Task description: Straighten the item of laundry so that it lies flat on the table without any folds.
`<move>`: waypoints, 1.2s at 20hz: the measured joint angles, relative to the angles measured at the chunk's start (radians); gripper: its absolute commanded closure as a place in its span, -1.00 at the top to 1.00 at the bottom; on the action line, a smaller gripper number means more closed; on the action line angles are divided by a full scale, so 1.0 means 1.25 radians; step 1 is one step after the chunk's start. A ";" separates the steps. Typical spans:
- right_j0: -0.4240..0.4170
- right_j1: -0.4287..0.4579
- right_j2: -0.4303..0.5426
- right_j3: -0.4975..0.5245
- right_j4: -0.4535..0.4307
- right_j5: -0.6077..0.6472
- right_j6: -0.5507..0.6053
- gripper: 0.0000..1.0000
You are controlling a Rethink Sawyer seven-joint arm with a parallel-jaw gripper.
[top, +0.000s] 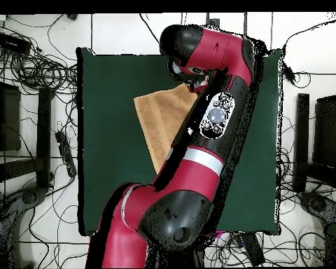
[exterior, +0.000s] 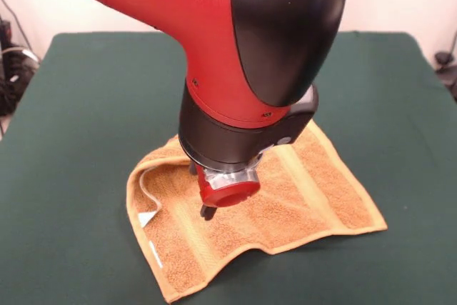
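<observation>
The orange-tan towel (exterior: 300, 191) lies on the dark green table (exterior: 86, 105), near its front edge. Its left edge is folded over onto itself, with a white label (exterior: 147, 218) showing at the fold. Its front edge is wavy and slightly raised. My gripper (exterior: 208, 212) hangs from the red and black arm and sits over the towel's left-middle part, well above the cloth. In the overhead view the arm (top: 213, 119) covers the gripper and the right part of the towel (top: 160, 119).
Tangled cables (top: 31, 63) and dark equipment (top: 6, 119) lie on the floor round the table (top: 108, 168). More cables show at the left edge of the front view (exterior: 11, 69). A dark object (exterior: 446, 62) stands off the table's right side.
</observation>
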 measured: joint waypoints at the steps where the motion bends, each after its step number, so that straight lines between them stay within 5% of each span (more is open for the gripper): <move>1: 0.000 0.000 0.000 0.000 0.000 0.000 0.000 1.00; 24: 0.095 -0.005 0.031 0.086 -0.035 0.037 0.000 1.00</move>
